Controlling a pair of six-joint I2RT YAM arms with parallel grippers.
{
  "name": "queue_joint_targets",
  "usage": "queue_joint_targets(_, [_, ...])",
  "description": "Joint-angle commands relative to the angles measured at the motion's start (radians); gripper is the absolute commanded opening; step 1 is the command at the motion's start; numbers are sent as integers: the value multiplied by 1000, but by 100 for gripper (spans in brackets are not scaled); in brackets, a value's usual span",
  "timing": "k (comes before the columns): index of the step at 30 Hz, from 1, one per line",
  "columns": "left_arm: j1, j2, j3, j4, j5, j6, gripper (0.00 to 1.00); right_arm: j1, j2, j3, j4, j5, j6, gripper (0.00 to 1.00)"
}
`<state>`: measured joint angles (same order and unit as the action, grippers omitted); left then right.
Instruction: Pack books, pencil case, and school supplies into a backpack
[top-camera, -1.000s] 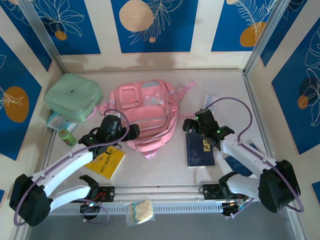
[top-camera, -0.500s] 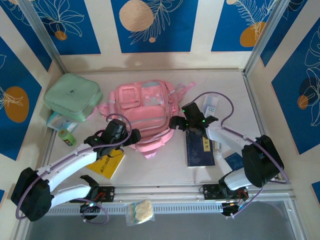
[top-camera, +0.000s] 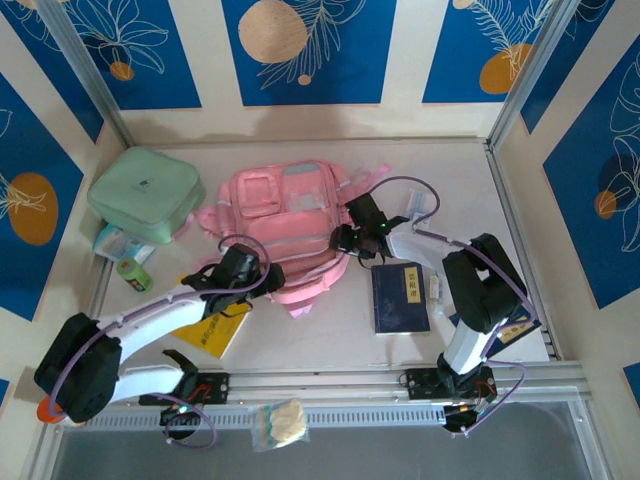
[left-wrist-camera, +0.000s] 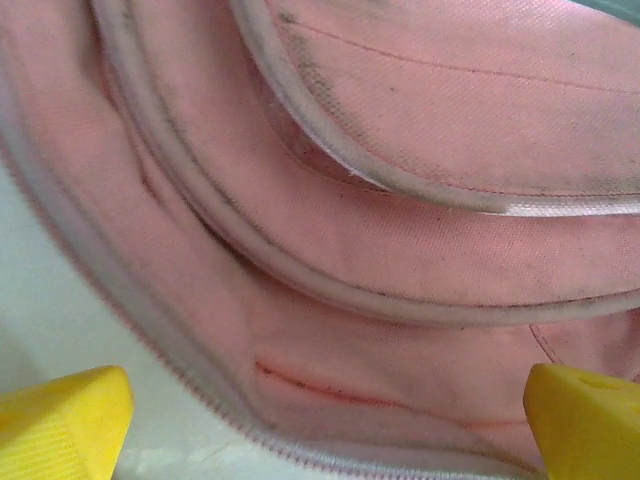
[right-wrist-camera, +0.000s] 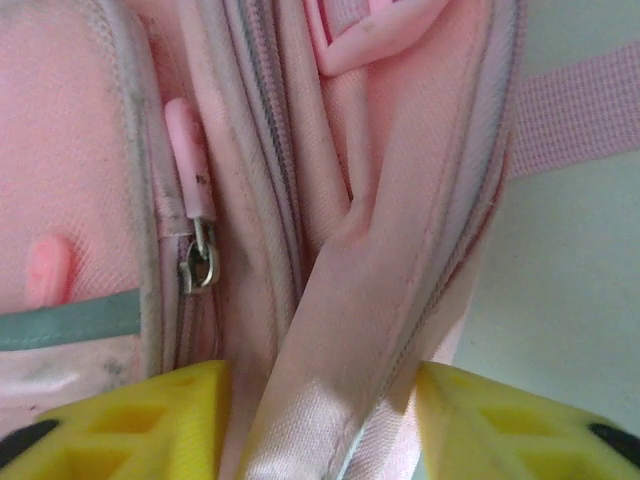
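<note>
Currently, status of packing: early; nothing visibly inside the bag.

- Backpack: pink, lying flat mid-table, front pockets up. The right wrist view shows a pink zipper pull sitting at its slider, so this zip looks shut (whether the main compartment is open cannot be told).
- Left end effector: at the backpack's near left edge. The left wrist view shows its yellow fingertips wide apart, with pink fabric and piping between them and nothing pinched.
- Right end effector: at the backpack's right side. Its fingers are apart, straddling a satin-edged fold, not visibly clamped.
- Yellow paperback: on the table, partly under the left arm.
- Navy book: on the table, right of the bag.
- Second navy book: at the far right, beside the right arm.
- Pencil case: near the back right, apart from the bag.

Outstanding, as judged: open the bag, then load every item.
</note>
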<state>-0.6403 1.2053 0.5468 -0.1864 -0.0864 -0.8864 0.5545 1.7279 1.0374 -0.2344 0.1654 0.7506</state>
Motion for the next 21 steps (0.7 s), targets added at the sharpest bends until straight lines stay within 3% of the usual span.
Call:
queue_joint_targets(1, [-13,35,0,116,14,-10,99,3,22,38,2,-36,-5,35])
queue_joint_targets(9, [-12,154,79,223,-34,67,99,-1,-57,37,-16,-56,-55,1])
queue_joint_targets(15, [4,274,252,199,-42,173,99,15,-141,26,-79,-44,-86,0])
queue_joint_targets(21, [43,342,388,102,-110,279,99,105,-173,-27,-55,-46,9,0])
